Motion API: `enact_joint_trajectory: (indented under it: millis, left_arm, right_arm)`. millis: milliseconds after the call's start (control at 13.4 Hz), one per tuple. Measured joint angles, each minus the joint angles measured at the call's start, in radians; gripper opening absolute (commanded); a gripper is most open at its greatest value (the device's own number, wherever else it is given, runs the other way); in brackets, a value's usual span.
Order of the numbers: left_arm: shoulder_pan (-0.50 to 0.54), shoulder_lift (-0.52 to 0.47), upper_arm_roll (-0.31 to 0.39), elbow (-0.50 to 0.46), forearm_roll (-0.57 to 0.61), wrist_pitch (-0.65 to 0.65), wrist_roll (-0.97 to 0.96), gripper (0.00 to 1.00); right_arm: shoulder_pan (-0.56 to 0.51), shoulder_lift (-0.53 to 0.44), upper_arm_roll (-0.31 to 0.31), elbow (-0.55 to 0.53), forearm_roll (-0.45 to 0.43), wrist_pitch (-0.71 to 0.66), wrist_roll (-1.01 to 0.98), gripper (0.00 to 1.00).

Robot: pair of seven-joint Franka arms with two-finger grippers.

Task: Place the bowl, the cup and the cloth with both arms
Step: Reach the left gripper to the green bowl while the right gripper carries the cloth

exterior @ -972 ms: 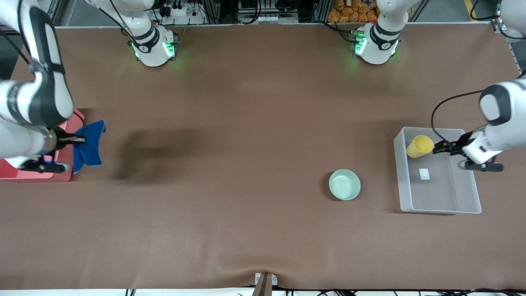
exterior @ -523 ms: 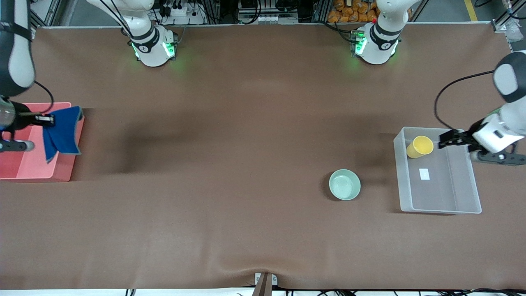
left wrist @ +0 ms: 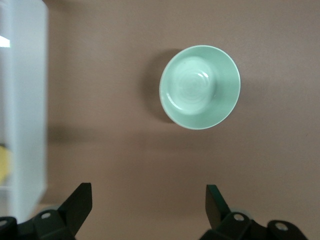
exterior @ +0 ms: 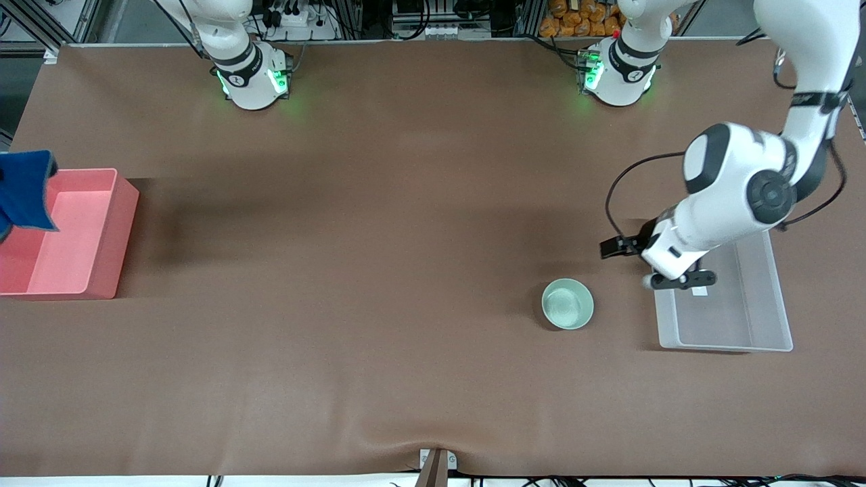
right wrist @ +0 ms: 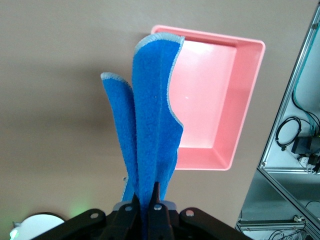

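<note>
The mint-green bowl (exterior: 567, 304) stands on the brown table, beside the clear bin (exterior: 724, 348); it also shows in the left wrist view (left wrist: 200, 87). My left gripper (exterior: 612, 248) is open and empty, up over the table between bowl and bin; its fingers (left wrist: 80, 205) stand wide apart. The yellow cup is hidden under the left arm in the front view; only a yellow sliver (left wrist: 2, 165) shows in the bin. My right gripper (right wrist: 147, 200) is shut on the blue cloth (right wrist: 150, 130), which hangs over the pink bin's edge (exterior: 24, 189). The right gripper itself is outside the front view.
The pink bin (exterior: 125, 230) stands at the right arm's end of the table and shows in the right wrist view (right wrist: 240, 100). The clear bin (left wrist: 25, 100) holds a small white label. A metal frame (right wrist: 300, 125) rises past the table edge.
My left gripper let go of the cup in the clear bin and swung over toward the bowl. My right gripper carried the cloth over the pink bin and to the left edge of the front view.
</note>
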Motion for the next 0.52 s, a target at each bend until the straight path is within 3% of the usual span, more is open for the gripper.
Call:
enact_joint_trajectory:
  millis: [374,523]
  left_arm:
    - [-0.069,0.167,0.001,0.026,0.260,0.108,-0.319,0.81]
    - [-0.079,0.234,0.002,0.053,0.358,0.116,-0.384,0.71]
  right_arm:
    - [-0.148,0.132,-0.001,0.005,-0.029,0.100,-0.058,0.00]
    - [-0.189,0.210,-0.001,0.008,-0.030,0.139,-0.065,0.00]
